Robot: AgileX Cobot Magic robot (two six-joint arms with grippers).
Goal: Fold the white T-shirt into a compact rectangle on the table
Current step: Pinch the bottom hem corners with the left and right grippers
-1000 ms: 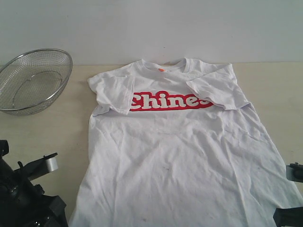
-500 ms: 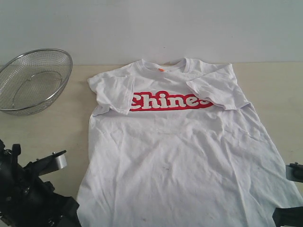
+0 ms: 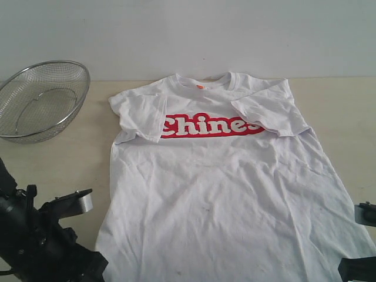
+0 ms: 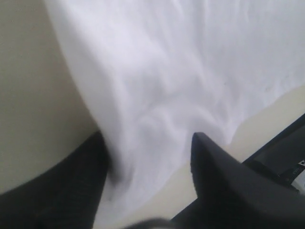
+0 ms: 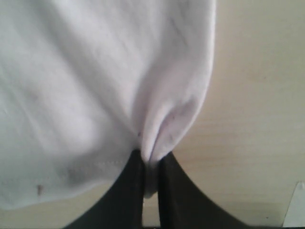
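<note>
Black-fingered left gripper [image 4: 148, 138] stands with its jaws apart, straddling the near-left hem corner of the white short-sleeved T-shirt [image 3: 223, 194] with red-outlined chest lettering. The right gripper [image 5: 151, 160] is pinched together on a small fold of the near-right hem. The shirt lies spread front-up on the pale beige wood-grain table [image 3: 59, 164], collar toward the far edge, both sleeves folded inward. A round wire-mesh metal basket [image 3: 41, 100] sits near the far left corner.
</note>
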